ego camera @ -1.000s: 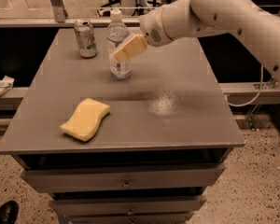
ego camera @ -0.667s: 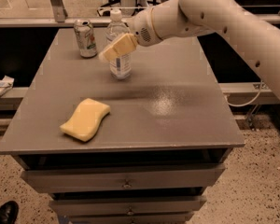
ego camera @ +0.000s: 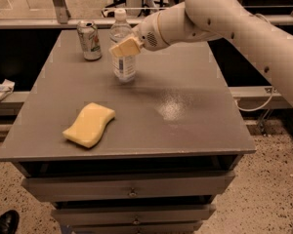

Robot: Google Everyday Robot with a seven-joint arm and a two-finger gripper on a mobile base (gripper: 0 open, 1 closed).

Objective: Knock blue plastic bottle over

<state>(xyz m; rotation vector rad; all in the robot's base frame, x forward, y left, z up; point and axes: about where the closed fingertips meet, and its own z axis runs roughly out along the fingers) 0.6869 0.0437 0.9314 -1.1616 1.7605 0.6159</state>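
The blue plastic bottle (ego camera: pixel 122 57) stands upright at the back of the grey table (ego camera: pixel 185 116), clear and bluish with a white cap and a pale label. My gripper (ego camera: pixel 122 47) comes in from the right on the white arm. Its tan fingers lie across the front of the bottle's upper half, overlapping it in the view. The bottle's middle is partly hidden behind them.
A metal soda can (ego camera: pixel 90 40) stands to the left of the bottle near the table's back edge. A yellow sponge (ego camera: pixel 90 124) lies at the front left. Drawers sit under the tabletop. A railing runs behind the table.
My arm and gripper have moved left across the bottle. The bottle still stands upright in the same place.
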